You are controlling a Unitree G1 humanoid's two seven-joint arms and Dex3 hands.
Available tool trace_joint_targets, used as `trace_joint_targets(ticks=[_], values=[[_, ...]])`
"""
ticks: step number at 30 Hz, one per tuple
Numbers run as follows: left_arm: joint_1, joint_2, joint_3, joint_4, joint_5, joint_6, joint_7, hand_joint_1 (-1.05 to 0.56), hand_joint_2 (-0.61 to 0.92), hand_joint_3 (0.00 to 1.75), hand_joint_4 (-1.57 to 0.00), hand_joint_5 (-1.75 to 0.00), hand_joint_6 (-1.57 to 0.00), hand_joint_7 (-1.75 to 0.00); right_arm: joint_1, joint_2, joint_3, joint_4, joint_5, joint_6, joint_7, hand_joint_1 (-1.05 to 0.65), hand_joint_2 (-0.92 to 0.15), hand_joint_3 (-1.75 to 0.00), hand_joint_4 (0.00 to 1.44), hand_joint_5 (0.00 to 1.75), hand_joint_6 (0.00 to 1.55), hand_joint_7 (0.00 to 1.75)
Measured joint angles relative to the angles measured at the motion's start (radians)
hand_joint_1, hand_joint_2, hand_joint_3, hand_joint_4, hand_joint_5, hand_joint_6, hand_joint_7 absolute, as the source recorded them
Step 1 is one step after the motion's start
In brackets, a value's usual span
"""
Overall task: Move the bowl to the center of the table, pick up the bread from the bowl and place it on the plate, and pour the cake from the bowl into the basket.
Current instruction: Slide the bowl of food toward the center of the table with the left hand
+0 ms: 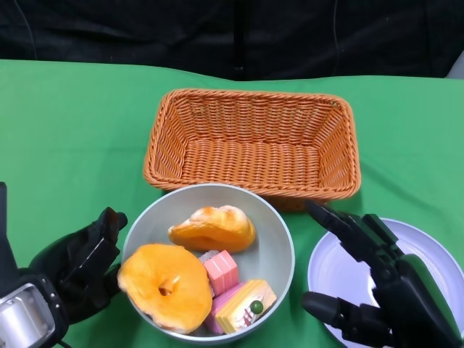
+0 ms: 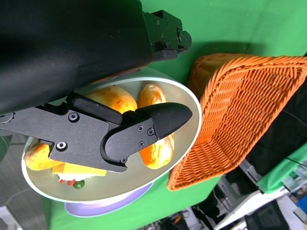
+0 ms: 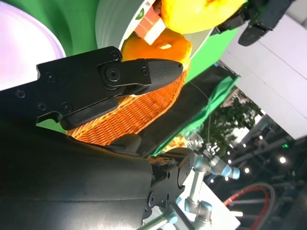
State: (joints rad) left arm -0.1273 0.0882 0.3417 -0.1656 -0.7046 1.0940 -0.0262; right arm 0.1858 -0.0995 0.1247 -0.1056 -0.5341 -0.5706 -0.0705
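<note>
Both hands beside bowl rim

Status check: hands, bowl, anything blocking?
Left hand open beside bowl; right hand open over plate. Breads and cake in bowl. Basket behind, empty. Nothing blocking.

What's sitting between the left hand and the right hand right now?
In the head view, the grey bowl with bread and cake lies between the left hand and the right hand.
</note>
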Motion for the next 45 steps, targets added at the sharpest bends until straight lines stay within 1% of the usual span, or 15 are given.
trace_joint_targets(ticks=[6, 7, 12, 18, 25, 31, 40, 43, 45], values=[[0.0, 0.012, -0.032, 0.0, 0.012, -0.005, -0.015, -0.61, 0.92, 0.76, 0.0, 0.0, 0.0, 0.0, -0.046, -0.017, 0.018, -0.002, -0.02, 0.099, 0.019, -0.64, -0.92, -0.29, 0.0, 0.74, 0.18, 0.19], [0.0, 0.013, -0.034, 0.0, 0.012, -0.005, -0.015, -0.61, 0.92, 0.76, 0.0, 0.0, 0.0, 0.0, -0.053, -0.021, 0.023, -0.002, -0.026, 0.113, 0.02, -0.65, -0.92, -0.3, 0.0, 0.79, 0.19, 0.18], [0.001, 0.019, -0.056, 0.0, 0.016, -0.009, -0.025, -0.61, 0.92, 0.76, 0.0, 0.0, 0.0, 0.0, -0.111, -0.027, 0.061, -0.003, -0.064, 0.177, 0.031, -0.65, -0.92, -0.3, 0.0, 0.88, 0.21, 0.18], [0.007, 0.035, -0.092, -0.001, 0.029, -0.018, -0.061, -0.61, 0.92, 0.75, 0.0, 0.0, 0.0, 0.0, -0.146, -0.026, 0.118, 0.002, -0.088, 0.228, 0.032, -0.65, -0.92, -0.3, 0.0, 0.89, 0.22, 0.19], [0.009, 0.035, -0.112, -0.001, 0.035, -0.02, -0.083, -0.62, 0.92, 0.74, 0.0, 0.0, 0.0, 0.0, -0.189, -0.026, 0.146, 0.028, -0.1, 0.256, 0.023, -0.66, -0.92, -0.31, 0.0, 0.82, 0.21, 0.2], [0.019, 0.035, -0.135, -0.004, 0.042, -0.025, -0.085, -0.61, 0.92, 0.74, 0.0, 0.0, 0.0, 0.0, -0.262, -0.025, 0.173, 0.113, -0.147, 0.269, -0.026, -0.64, -0.92, -0.29, 0.0, 0.82, 0.22, 0.22], [0.035, 0.013, -0.127, -0.013, 0.042, -0.026, -0.081, -0.57, 0.92, 0.72, 0.0, 0.0, 0.0, 0.0, -0.414, -0.011, 0.233, 0.29, -0.214, 0.286, -0.122, -0.58, -0.92, -0.17, 0.0, 0.98, 0.27, 0.27], [0.04, 0.011, -0.147, -0.045, 0.095, -0.03, -0.043, -0.53, 0.92, 0.71, -0.07, -0.04, -0.02, -0.01, -0.451, -0.006, 0.248, 0.338, -0.221, 0.287, -0.14, -0.56, -0.92, -0.14, 0.01, 1.01, 0.28, 0.28], [0.045, 0.01, -0.168, -0.064, 0.147, -0.044, -0.005, -0.5, 0.92, 0.67, -0.11, -0.06, -0.07, -0.03, -0.469, -0.006, 0.259, 0.363, -0.223, 0.288, -0.153, -0.56, -0.92, -0.13, 0.01, 1.02, 0.28, 0.28]])
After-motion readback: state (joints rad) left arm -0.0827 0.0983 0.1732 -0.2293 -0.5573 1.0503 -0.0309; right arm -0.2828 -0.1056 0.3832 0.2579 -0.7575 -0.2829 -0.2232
